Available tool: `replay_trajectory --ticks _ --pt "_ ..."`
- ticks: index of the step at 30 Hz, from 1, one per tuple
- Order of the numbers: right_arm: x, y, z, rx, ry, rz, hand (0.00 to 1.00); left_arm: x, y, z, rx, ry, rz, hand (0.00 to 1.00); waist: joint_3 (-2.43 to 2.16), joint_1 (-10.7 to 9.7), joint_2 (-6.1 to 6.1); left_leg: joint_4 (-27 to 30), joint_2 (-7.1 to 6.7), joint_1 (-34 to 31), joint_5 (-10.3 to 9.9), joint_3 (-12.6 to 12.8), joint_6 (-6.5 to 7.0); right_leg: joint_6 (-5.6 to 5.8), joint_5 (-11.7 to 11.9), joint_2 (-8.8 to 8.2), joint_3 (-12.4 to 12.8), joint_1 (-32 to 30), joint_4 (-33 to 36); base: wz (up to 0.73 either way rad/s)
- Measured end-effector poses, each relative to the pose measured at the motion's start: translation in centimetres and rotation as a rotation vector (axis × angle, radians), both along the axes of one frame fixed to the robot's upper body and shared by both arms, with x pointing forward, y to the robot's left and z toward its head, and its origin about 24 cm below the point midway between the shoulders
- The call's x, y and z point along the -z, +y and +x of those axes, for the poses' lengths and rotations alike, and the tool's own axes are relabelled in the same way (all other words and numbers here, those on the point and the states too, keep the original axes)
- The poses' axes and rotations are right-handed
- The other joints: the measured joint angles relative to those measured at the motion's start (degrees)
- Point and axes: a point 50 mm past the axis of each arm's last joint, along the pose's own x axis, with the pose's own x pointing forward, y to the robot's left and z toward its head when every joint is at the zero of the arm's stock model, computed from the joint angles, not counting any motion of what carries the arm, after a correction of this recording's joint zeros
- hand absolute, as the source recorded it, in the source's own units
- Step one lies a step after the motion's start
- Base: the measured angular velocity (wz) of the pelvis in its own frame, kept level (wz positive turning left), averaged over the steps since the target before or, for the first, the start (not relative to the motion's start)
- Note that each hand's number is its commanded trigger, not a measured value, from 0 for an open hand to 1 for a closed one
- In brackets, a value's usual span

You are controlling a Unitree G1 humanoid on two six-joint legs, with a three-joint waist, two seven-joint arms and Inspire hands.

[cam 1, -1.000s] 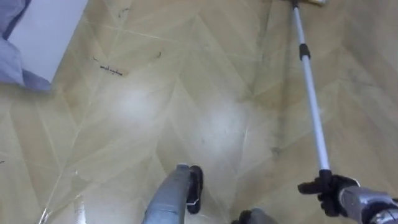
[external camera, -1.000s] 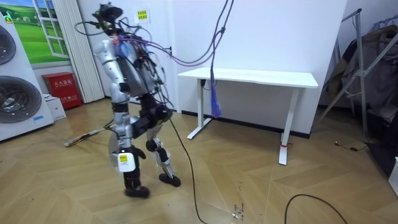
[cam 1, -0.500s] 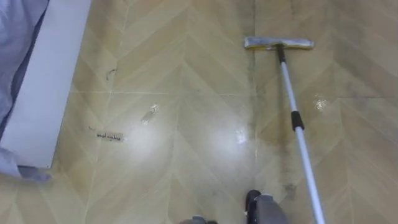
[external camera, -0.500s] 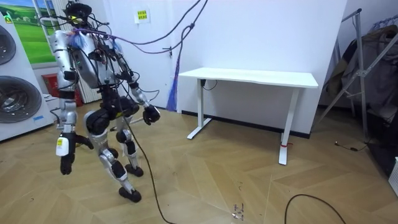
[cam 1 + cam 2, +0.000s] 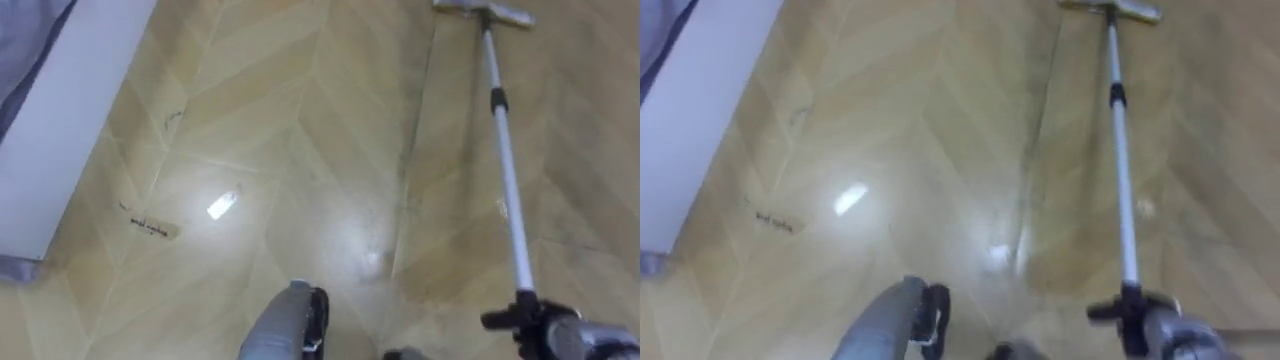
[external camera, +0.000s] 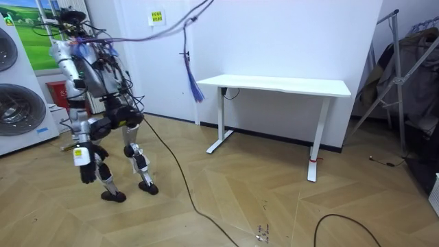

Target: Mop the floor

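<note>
- On the floor (image 5: 300, 150), left eye view: the mop (image 5: 507, 170) reaches forward, and the right hand (image 5: 540, 325) has its fingers curled round the near end.
- Room view: the left hand (image 6: 86, 170) hangs free.
- Right eye view: the mop seems light, stiff and smooth; a firm hold at that end should suit it.

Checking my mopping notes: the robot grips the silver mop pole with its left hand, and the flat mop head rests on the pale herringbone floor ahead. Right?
Wrong hand. The left eye view shows the right hand gripping the silver mop pole; the left hand hangs well apart from it. The flat mop head does rest on the pale herringbone floor ahead.
</note>
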Motion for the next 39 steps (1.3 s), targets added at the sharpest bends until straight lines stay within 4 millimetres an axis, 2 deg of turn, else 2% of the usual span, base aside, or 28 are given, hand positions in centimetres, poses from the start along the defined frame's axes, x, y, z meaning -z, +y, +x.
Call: replay_trajectory --ticks 1,2,3,4,6,9,10,11,13,14,15,17,18,19,20,21,23,24,25,26,27,29,30,31,34,35,37,39 --pt "0.5 -0.4 -3.2 0.022 0.084 -0.012 1.0 0.0 0.0 0.8 0.012 -0.015 0.002 0.0 -0.35 -1.34 0.53 0.06 -1.04 1.64 -1.68 1.5 1.1 1.82 1.01 -1.43 1.18 -0.42 4.0 0.64" --pt "0.9 -0.4 -6.0 0.041 0.155 -0.017 1.0 -0.1 -0.1 1.4 0.02 -0.037 0.004 0.0 -0.85 -1.9 1.2 0.44 -2.27 3.12 -3.45 1.79 1.69 3.54 4.07 -2.54 2.65 -2.02 9.86 0.47" --pt "1.0 -0.4 -7.1 0.049 0.184 -0.02 1.0 -0.1 -0.2 1.6 0.026 -0.047 0.005 0.0 -1.16 -2.04 1.64 0.5 -2.64 3.92 -4.36 1.79 1.82 3.94 6.44 -2.47 3.3 -3.03 12.74 0.1" --pt "1.3 -0.1 -8.9 0.056 0.23 -0.021 1.0 -0.1 -0.5 2.0 0.033 -0.065 0.002 0.0 -1.38 -2.96 2.45 0.31 -3.23 5.74 -5.77 1.45 2.03 4.17 10.66 -2.28 4.98 -5.23 17.71 -0.19" --pt "1.6 0.6 -9.9 0.059 0.258 -0.028 1.0 -0.1 -1.0 2.9 0.035 -0.086 -0.003 0.0 -0.81 -3.85 4.45 0.1 -3.77 7.76 -7.1 -1.35 1.61 3.76 10.71 -1.6 5.45 -8.96 19.49 -0.41" --pt "2.3 2.3 -9.4 0.029 0.261 -0.031 1.0 0.0 -1.6 3.3 0.033 -0.098 -0.01 0.0 -0.52 -4.47 5.69 -2.6 -4.87 10.79 -7.78 -6.24 0.36 3.67 10.06 -0.33 5.06 -16.03 9.25 -0.59" --pt "2.5 2.9 -9.1 0.016 0.261 -0.024 1.0 0.1 -1.8 3.1 0.026 -0.091 -0.004 0.0 -0.53 -4.98 5.8 -3.75 -5.26 12.23 -8.05 -7.95 -0.26 3.17 10.84 -0.13 4.93 -16.26 0.09 -0.28" --pt "2.7 3.5 -8.2 -0.003 0.25 -0.013 1.0 0.1 -1.7 3.0 0.02 -0.081 0.006 0.0 -0.39 -5.36 5.34 -4.22 -5.49 13.44 -8.76 -8.44 -0.99 2.93 13.46 -0.28 4.92 -16.08 -6.15 -0.18" --pt "2.7 3.7 -7.2 0.0 0.241 -0.01 1.0 0.1 -1.7 2.7 0.017 -0.067 0.016 0.0 -0.53 -5.36 4.77 -3.01 -5.48 13.83 -9.99 -9.52 -2.45 0.98 15.45 -1.65 2.3 -14.9 -5.95 0.08" --pt "2.5 3.5 -6.0 0.002 0.226 -0.021 1.0 0.2 -1.6 2.5 0.012 -0.053 0.021 0.0 -0.32 -5.23 4.36 -0.48 -4.66 13.62 -10.55 -9.19 -3.59 -0.52 14.64 -2.14 0.4 -14.17 -4.52 0.23" --pt "2.3 3.3 -5.1 0.0 0.215 -0.029 1.0 0.2 -1.6 2.5 0.011 -0.047 0.027 0.0 -0.16 -5.01 3.93 1.66 -4.15 13.25 -10.67 -8.88 -4.0 -0.92 13.71 -2.18 -0.26 -13.73 -3.65 0.31" --pt "1.0 2.3 -0.7 -0.005 0.128 -0.051 1.0 0.0 -0.8 2.2 -0.018 -0.041 0.045 0.0 0.23 -3.57 0.77 12.86 -1.61 8.95 -7.95 -6.43 -7.58 -2.26 9.61 -2.05 -1.36 -13.53 0.68 0.25" --pt "0.5 1.9 0.7 -0.011 0.092 -0.06 1.0 -0.1 -0.6 2.1 -0.031 -0.045 0.044 0.0 0.25 -3.04 0.1 16.14 -0.92 7.4 -6.47 -6.21 -8.4 -2.51 8.79 -1.82 -1.56 -13.54 1.56 0.04" --pt "-0.8 1.2 3.7 -0.04 0.012 -0.081 1.0 -0.1 -0.3 1.8 -0.051 -0.046 0.048 0.0 0.25 -1.45 -1.01 22.1 0.63 4.34 -2.68 -5.77 -9.55 -3.26 7.49 -1.08 -1.75 -13.54 2.96 -0.14" --pt "-2.1 0.9 6.8 -0.076 -0.084 -0.101 1.0 -0.3 0.0 1.4 -0.037 -0.046 0.055 0.0 0.77 -0.19 -2.63 27.02 2.23 1.57 1.4 -4.91 -9.66 -3.88 6.5 -0.14 -1.71 -13.53 4.05 -0.18" --pt "-2.9 0.9 8.3 -0.091 -0.135 -0.101 1.0 -0.3 0.1 1.2 -0.032 -0.045 0.058 0.0 1.02 0.14 -3.39 28.57 2.52 0.23 2.49 -4.85 -9.55 -4.15 6.0 0.26 -1.67 -13.56 4.47 -0.12" --pt "-5.1 0.9 12.0 -0.108 -0.273 -0.083 1.0 -0.3 -0.2 0.2 -0.025 -0.03 0.039 0.0 1.21 1.55 -4.27 27.3 4.12 -4.79 0.96 -5.16 -8.14 -4.39 4.91 1.78 -1.84 -12.68 4.47 0.05" --pt "-5.2 1.0 12.3 -0.1 -0.292 -0.071 1.0 -0.3 -0.2 -0.1 -0.026 -0.022 0.03 0.0 1.2 1.71 -4.28 24.63 4.21 -5.27 0.04 -4.99 -8.04 -4.24 4.69 1.98 -1.78 -11.97 4.04 0.33" --pt "-5.1 1.1 12.2 -0.066 -0.306 -0.038 1.0 -0.2 -0.3 -0.3 -0.024 -0.014 0.019 0.0 1.24 1.77 -3.87 15.84 3.78 -5.24 -1.21 -4.71 -7.96 -3.43 4.21 2.1 -1.68 -10.02 2.76 0.64" --pt "-4.4 1.1 11.0 -0.022 -0.293 -0.014 1.0 -0.2 -0.3 -0.2 -0.018 -0.015 0.008 0.0 0.97 1.56 -3.22 6.92 3.77 -4.64 -1.15 -4.2 -7.41 -2.46 3.39 2.16 -1.64 -8.26 1.3 0.74" --pt "-4.0 1.0 10.3 0.002 -0.283 -0.003 1.0 -0.3 -0.2 -0.2 -0.016 -0.018 0.005 0.0 0.88 1.34 -2.96 4.47 3.88 -4.27 -1.48 -3.48 -5.87 -1.97 2.89 2.1 -1.32 -7.69 0.89 0.81" --pt "-2.0 0.4 6.2 0.08 -0.213 0.025 1.0 -0.2 -0.5 0.8 -0.008 -0.029 -0.021 0.0 0.54 1.3 -1.64 2.8 3.87 -1.74 -2.31 -0.22 -1.71 0.26 2.02 1.74 0.3 -5.24 -1.18 0.53" --pt "-1.5 0.4 5.0 0.105 -0.192 0.037 1.0 -0.1 -0.6 0.9 -0.006 -0.03 -0.028 0.0 0.52 1.3 -1.35 2.38 3.75 -0.77 -2.68 0.62 -0.94 0.76 2.03 1.38 0.57 -4.41 -1.48 0.23" --pt "-0.6 0.2 2.2 0.129 -0.124 0.047 1.0 -0.1 -0.8 1.4 0.015 -0.034 -0.033 0.0 0.2 1.03 -0.71 1.44 2.68 1.06 -3.41 1.58 -0.16 1.51 2.4 0.07 0.83 -3.35 -0.91 0.15" --pt "0.7 -0.4 -4.5 0.138 0.079 -0.012 1.0 -0.2 -1.1 2.6 0.028 -0.073 -0.038 0.0 -1.18 -0.69 1.65 0.44 0.16 4.16 -5.38 2.76 1.21 4.43 5.34 -2.46 1.83 -3.65 5.19 0.12" --pt "1.0 -0.3 -6.2 0.134 0.135 -0.032 1.0 -0.2 -1.1 3.2 0.018 -0.092 -0.036 0.0 -1.15 -1.55 2.16 0.02 -0.52 5.18 -5.97 2.88 1.64 4.76 7.85 -3.18 2.3 -4.81 8.47 0.07" --pt "1.4 0.5 -7.1 0.122 0.179 -0.041 1.0 -0.3 -1.2 4.1 0.022 -0.113 -0.03 0.0 -0.85 -3.04 3.5 -1.36 -1.09 7.2 -6.57 2.23 2.02 4.89 12.04 -2.97 4.04 -7.6 12.65 -0.31" --pt "1.8 1.4 -6.4 0.101 0.17 -0.031 1.0 -0.3 -1.4 4.4 0.033 -0.128 -0.029 0.0 -0.3 -3.49 3.72 -3.48 -1.43 8.77 -6.5 1.06 1.84 4.88 10.65 -1.42 5.21 -10.75 10.09 -0.83"
